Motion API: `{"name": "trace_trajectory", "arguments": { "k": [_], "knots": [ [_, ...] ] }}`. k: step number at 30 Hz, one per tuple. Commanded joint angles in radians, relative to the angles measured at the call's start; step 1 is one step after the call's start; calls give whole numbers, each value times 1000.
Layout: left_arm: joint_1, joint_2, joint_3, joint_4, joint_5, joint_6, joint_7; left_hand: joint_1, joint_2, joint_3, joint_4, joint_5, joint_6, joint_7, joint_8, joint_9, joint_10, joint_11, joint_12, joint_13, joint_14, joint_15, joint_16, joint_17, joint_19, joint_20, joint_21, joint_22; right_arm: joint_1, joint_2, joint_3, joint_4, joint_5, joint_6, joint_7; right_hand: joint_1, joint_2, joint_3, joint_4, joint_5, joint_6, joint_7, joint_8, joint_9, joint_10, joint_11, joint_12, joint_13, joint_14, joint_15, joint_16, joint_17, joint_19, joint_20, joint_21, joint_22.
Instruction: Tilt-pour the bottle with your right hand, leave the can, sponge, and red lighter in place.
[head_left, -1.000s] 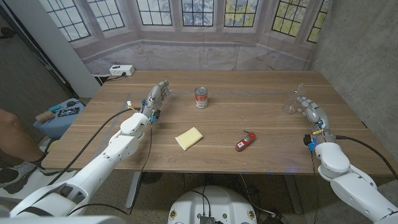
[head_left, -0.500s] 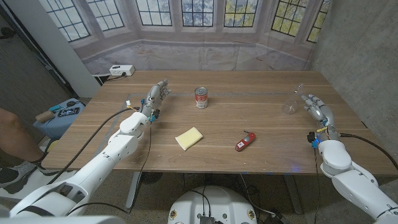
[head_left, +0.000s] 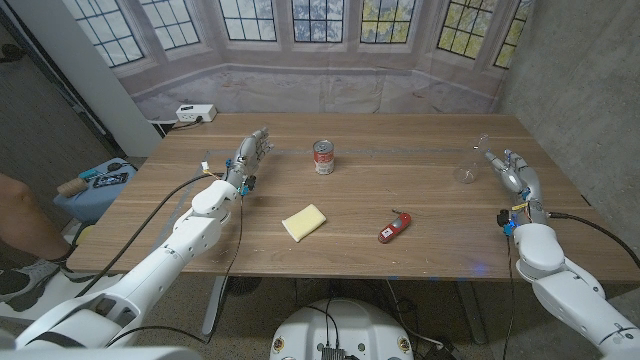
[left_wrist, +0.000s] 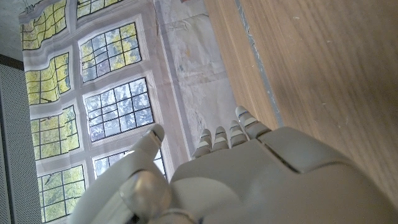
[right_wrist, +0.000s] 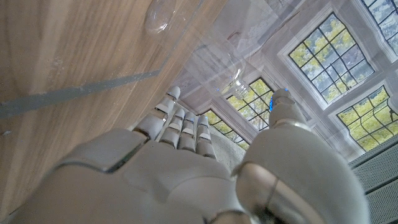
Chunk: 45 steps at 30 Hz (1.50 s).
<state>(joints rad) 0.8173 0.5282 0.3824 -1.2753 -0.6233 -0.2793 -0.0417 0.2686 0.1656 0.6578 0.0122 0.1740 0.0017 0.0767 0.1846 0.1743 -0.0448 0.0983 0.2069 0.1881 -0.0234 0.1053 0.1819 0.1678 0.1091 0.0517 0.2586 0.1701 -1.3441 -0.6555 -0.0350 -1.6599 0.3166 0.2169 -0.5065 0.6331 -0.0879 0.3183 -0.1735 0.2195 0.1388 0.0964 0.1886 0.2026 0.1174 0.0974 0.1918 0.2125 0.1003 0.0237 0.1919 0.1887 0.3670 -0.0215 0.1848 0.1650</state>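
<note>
A clear, see-through bottle (head_left: 470, 163) stands near the table's right side; its round base (right_wrist: 160, 15) and body also appear in the right wrist view. My right hand (head_left: 518, 174) is just right of it, fingers apart, holding nothing and not touching it. The red-labelled can (head_left: 323, 157) stands mid-table toward the back. A yellow sponge (head_left: 304, 221) lies in front of it, and the red lighter (head_left: 394, 227) lies to the sponge's right. My left hand (head_left: 250, 155) is at the table's left, fingers stretched out and empty.
A white power strip (head_left: 195, 113) lies at the table's back left corner. A person's leg (head_left: 20, 225) shows at the left edge, beside a blue stool (head_left: 100, 185) with small items. The table's right edge (head_left: 570, 185) is close behind my right hand.
My right hand has drawn away from the bottle toward the right and its fingers have spread. The bottle, can, sponge, lighter and left hand have stayed put.
</note>
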Motion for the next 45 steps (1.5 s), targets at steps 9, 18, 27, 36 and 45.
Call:
{"name": "trace_trajectory", "arguments": {
  "k": [9, 18, 27, 36, 45],
  "knots": [
    [14, 16, -6, -36, 4, 16, 18, 11, 1, 2, -7, 1, -1, 1, -2, 4, 2, 13, 0, 3, 5, 8, -1, 3, 9, 2, -6, 2, 90, -19, -64, 106, -44, 34, 31, 56, -28, 5, 4, 34, -102, 68, -8, 9, -79, 50, 0, 16, -36, 61, 1, 10, 8, 11, 7, 3],
    [17, 21, -7, -49, 7, 24, 28, 14, 4, 3, -10, 2, -1, 1, -1, 5, 3, 14, 0, 4, 6, 10, -1, 2, 11, 2, -9, 2, 134, -23, -91, 149, -54, 37, 25, 80, -38, 8, 6, 43, -167, 98, -9, 11, -78, 62, 18, 28, -12, 64, 13, 14, 26, 28, 10, 4],
    [14, 18, -5, -49, 8, 27, 31, 13, 4, 1, -10, 1, 0, 1, -1, 5, 4, 14, 1, 4, 7, 11, -1, 3, 12, 3, -11, 3, 161, -30, -106, 191, -56, 61, 27, 95, -43, 11, 7, 48, -172, 107, -1, 12, -82, 64, 24, 35, -23, 72, 9, 15, -17, 49, -6, 3],
    [18, 16, -6, -55, 8, 30, 39, 13, 3, 2, -10, 2, 1, 1, -1, 5, 6, 14, 1, 4, 12, 13, 1, 4, 17, 3, -12, 3, 199, -39, -136, 233, -74, 63, 28, 102, -46, 11, 8, 50, -182, 108, 0, 12, -95, 66, 24, 40, -37, 74, 5, 17, -33, 46, -7, 3],
    [29, 19, -10, -69, 9, 28, 53, 12, 3, 3, -9, 2, 3, 2, 0, 5, 7, 18, 2, 4, 20, 19, 3, 4, 20, 3, -15, 3, 242, -37, -172, 266, -80, 67, 42, 106, -47, 12, 10, 51, -188, 108, 0, 13, -100, 71, 26, 43, -41, 76, 5, 18, -42, 45, -7, 4]
  ]
}}
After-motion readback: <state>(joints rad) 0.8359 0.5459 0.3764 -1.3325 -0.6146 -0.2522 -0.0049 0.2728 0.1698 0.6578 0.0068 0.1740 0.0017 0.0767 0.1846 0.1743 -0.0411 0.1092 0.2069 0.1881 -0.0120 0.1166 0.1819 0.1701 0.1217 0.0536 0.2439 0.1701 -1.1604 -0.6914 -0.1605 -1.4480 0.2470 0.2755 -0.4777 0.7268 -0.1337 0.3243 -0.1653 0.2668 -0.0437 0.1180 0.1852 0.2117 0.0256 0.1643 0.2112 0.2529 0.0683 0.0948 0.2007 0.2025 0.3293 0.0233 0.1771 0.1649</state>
